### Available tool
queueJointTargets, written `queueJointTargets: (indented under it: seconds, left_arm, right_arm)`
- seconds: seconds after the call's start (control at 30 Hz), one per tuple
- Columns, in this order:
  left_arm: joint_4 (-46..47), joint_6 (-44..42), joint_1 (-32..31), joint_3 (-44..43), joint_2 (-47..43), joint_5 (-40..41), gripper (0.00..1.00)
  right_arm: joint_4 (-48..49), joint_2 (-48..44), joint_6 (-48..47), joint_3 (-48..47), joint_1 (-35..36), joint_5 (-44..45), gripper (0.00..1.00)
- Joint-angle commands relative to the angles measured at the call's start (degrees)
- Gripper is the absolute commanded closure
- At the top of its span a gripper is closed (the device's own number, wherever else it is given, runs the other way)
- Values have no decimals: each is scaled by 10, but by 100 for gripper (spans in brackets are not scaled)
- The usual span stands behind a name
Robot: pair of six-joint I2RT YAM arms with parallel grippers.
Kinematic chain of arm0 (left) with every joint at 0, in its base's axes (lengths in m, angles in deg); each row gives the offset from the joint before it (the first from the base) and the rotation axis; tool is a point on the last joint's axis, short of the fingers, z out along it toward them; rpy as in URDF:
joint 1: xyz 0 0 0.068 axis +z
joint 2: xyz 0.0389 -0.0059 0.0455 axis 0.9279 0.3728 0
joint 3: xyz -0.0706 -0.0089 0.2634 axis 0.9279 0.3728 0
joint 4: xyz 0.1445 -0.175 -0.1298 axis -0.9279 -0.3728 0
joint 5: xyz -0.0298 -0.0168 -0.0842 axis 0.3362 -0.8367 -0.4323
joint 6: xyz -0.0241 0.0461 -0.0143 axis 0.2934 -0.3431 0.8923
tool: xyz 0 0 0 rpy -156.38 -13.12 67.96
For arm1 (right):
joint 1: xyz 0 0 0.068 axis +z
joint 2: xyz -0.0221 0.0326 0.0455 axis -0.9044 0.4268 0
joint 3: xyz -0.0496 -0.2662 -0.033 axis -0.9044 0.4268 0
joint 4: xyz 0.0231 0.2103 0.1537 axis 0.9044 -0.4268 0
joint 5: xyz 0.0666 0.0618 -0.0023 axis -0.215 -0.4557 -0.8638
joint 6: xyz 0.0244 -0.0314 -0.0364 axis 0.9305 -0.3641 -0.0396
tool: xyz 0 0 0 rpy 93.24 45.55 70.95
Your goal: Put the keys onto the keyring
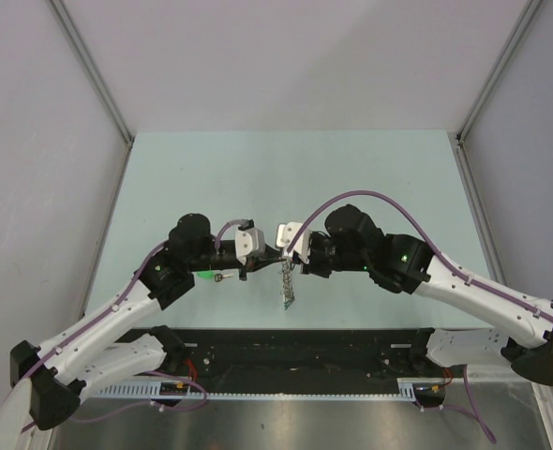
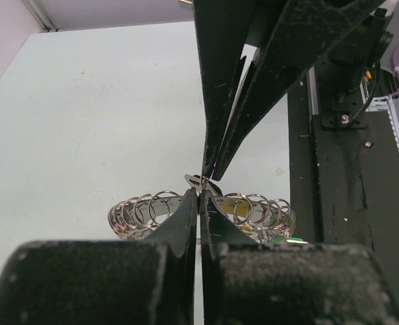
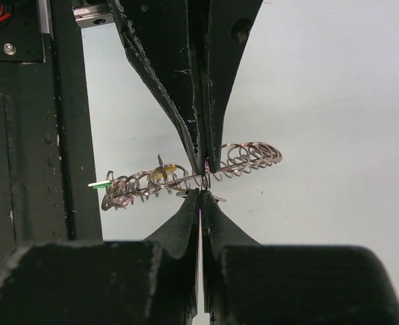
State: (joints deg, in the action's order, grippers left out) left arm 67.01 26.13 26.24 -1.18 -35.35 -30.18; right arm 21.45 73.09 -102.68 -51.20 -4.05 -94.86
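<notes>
The keyring is a chain of several linked metal rings [image 1: 286, 287], held up between both grippers and sagging toward the near edge. It shows in the left wrist view [image 2: 142, 210] and the right wrist view [image 3: 253, 157]. A yellow key [image 3: 160, 175] and a green key [image 3: 99, 183] sit among its rings. My left gripper [image 1: 269, 255] is shut on a ring at the chain's middle. My right gripper [image 1: 291, 260] is shut on a tiny key whose metal blade [image 3: 219, 198] sticks out beside its tips, tip to tip with the left gripper. The two grippers' tips almost touch.
Another green-headed key [image 1: 206, 275] and a small key [image 1: 223, 277] lie on the pale table [image 1: 370, 178] beside the left arm. The black base rail [image 1: 351, 342] runs along the near edge, close under the chain's lower end. Grey walls stand at the sides and back.
</notes>
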Motion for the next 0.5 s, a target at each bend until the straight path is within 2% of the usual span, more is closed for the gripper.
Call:
queueJointTargets:
  seconds: [0.0, 0.07, 0.3, 0.47]
  left_arm:
    - [91, 26, 2, 5, -28, 12, 100]
    - [102, 30, 2, 11, -33, 13, 100]
    - [120, 37, 2, 22, -44, 24, 100]
    - [133, 43, 2, 29, -44, 26, 100]
  right_arm:
    - [15, -20, 7, 13, 3, 6, 100]
    - [33, -25, 12, 20, 1, 6, 97]
    - [84, -69, 32, 57, -19, -4, 71]
    - [123, -112, 45, 97, -45, -39, 65]
